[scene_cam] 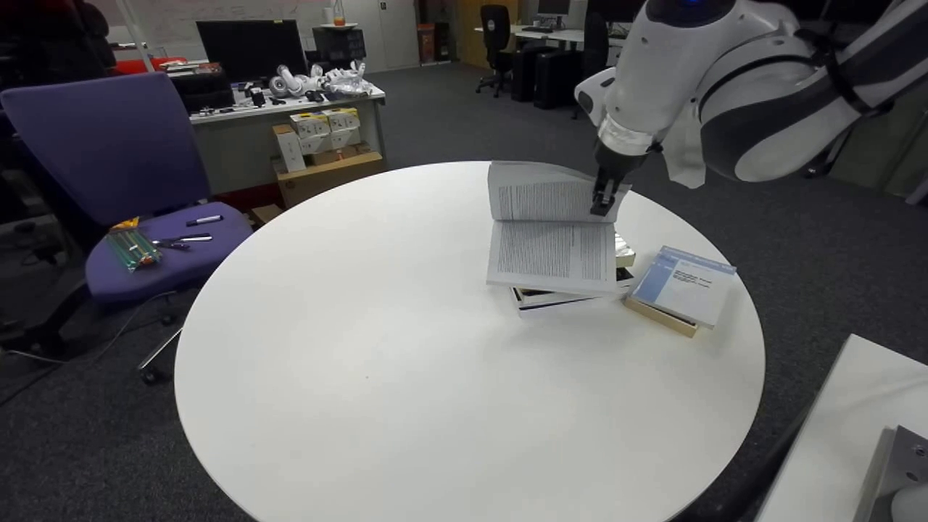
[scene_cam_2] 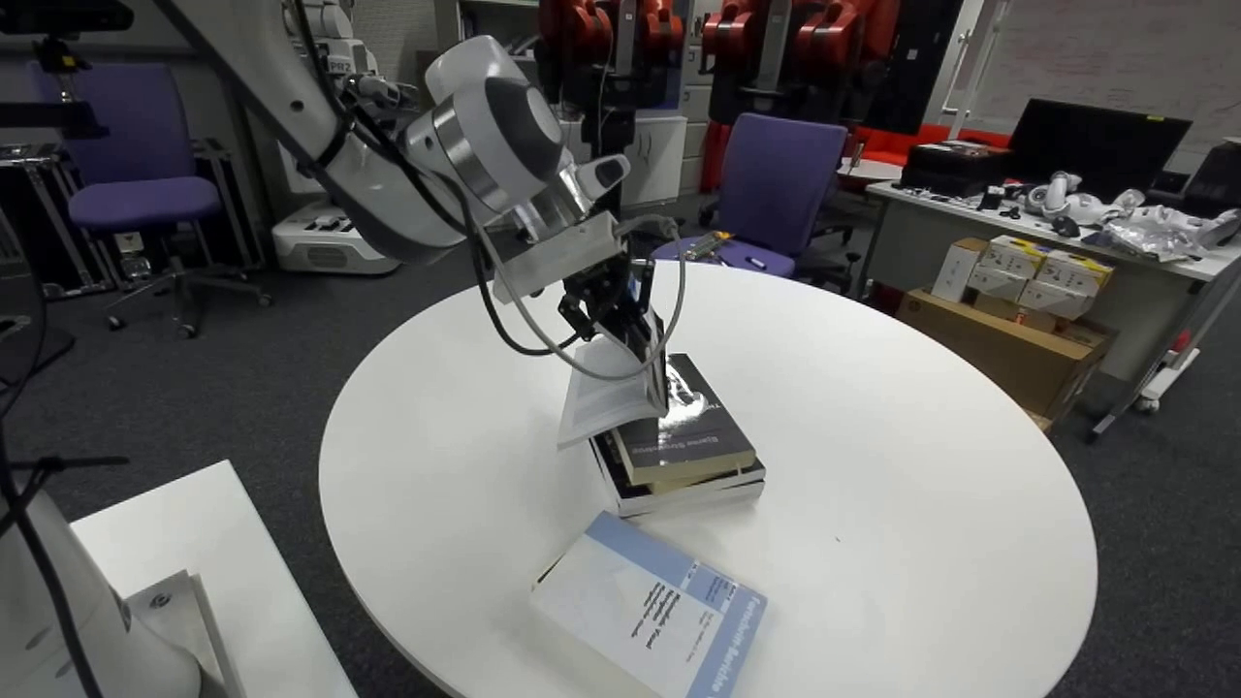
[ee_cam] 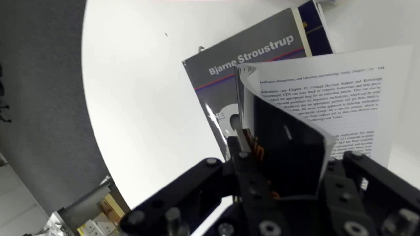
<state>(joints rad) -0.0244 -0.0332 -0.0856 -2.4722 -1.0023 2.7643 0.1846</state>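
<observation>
An open book (scene_cam: pixel 551 254) with printed pages and a dark cover lies above a stack of books. One half stands up, the other slopes outward, also in an exterior view (scene_cam_2: pixel 596 402). My gripper (scene_cam: pixel 602 201) has one finger on each side of the raised half, near its end. In the wrist view my gripper (ee_cam: pixel 290 147) has that half, with its dark cover and orange letters, filling the gap between its fingers. Under it is a grey Bjarne Stroustrup book (ee_cam: pixel 210 85), on top of the stack in an exterior view (scene_cam_2: pixel 693 446). The held half hides part of the right finger.
A blue and white book (scene_cam_2: pixel 659 601) lies on another book beside the stack, near the edge of the round white table (scene_cam: pixel 362 377). A purple chair (scene_cam: pixel 116 145) and a desk with a monitor (scene_cam: pixel 254 51) stand beyond. A smaller white table (scene_cam: pixel 855 406) is near the robot's base.
</observation>
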